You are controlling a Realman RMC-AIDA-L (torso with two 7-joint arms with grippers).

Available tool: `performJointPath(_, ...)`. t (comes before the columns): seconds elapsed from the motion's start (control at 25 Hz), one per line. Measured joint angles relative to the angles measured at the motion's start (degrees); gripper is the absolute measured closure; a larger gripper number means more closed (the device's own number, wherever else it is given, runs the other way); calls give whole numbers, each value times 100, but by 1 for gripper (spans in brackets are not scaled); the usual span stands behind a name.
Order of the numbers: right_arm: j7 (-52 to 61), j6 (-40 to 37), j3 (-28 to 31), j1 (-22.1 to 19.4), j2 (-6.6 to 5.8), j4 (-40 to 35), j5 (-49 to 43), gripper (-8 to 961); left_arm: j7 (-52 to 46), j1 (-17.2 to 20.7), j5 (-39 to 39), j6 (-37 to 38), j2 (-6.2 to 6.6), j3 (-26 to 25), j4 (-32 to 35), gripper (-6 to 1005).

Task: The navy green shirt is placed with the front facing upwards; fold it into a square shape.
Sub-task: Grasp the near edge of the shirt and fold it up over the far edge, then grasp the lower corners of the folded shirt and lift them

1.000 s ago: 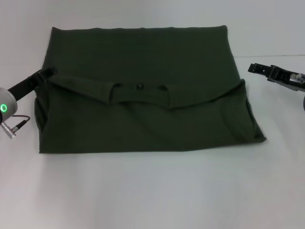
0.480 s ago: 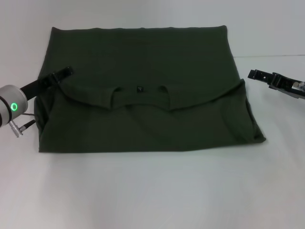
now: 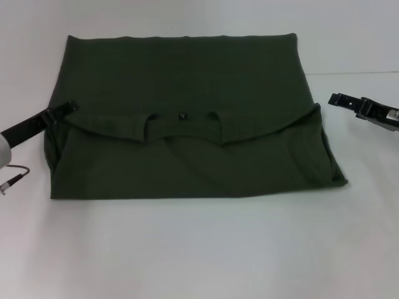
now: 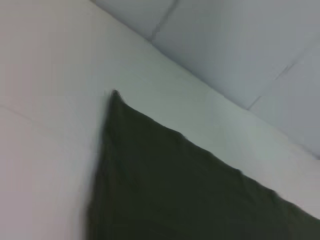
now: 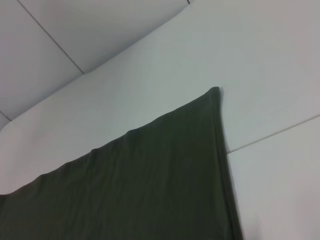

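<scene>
One navy green shirt (image 3: 187, 118) lies flat at the middle of the white tabletop (image 3: 199, 249), folded across so that its near half is doubled over the far half. The collar (image 3: 182, 121) curves across the shirt's middle, with a small label (image 3: 182, 114) at its centre, and the shoulder edges run outward from it toward both sides. Only plain dark olive cloth shows; the near edge is straight, with a slightly loose corner on the shirt's right side.

The head view takes in the whole shirt and both arms. The left wrist view shows only a far corner of the shirt (image 4: 175, 185) against the pale tabletop and wall, and the right wrist view shows the other far corner (image 5: 150, 185) with a straight side hem; neither shows any fingers.

The left gripper (image 3: 62, 109) reaches in low from the shirt's left side, its thin dark tip at the left edge of the shirt by the fold line; whether it pinches the cloth or stands apart cannot be told. The right gripper (image 3: 340, 99) hangs just off the shirt's right edge, clear of the cloth, and its finger spacing cannot be told either.
</scene>
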Motion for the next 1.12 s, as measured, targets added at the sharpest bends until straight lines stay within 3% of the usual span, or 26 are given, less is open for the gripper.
performJointPath(0.16, -1, -194, -21, -43, -79, -12, -6, 22, -464, 202, 300, 1057, 141, -3, 190, 150)
performJointPath(0.44, -5, -1108, -42, -215, -316, -20, -40, 23, -1691, 347, 2129, 2675, 380, -200, 1182, 150)
performJointPath(0.64, -7, -1339, -27, -342, -367, -27, -43, 23, -1685, 332, 2586, 2820, 471, -360, 1341, 151)
performJointPath(1.12, -7, -1295, -47, -347, -347, -30, -43, 24, -1640, 280, 2753, 2383, 394, 256, 1289, 151)
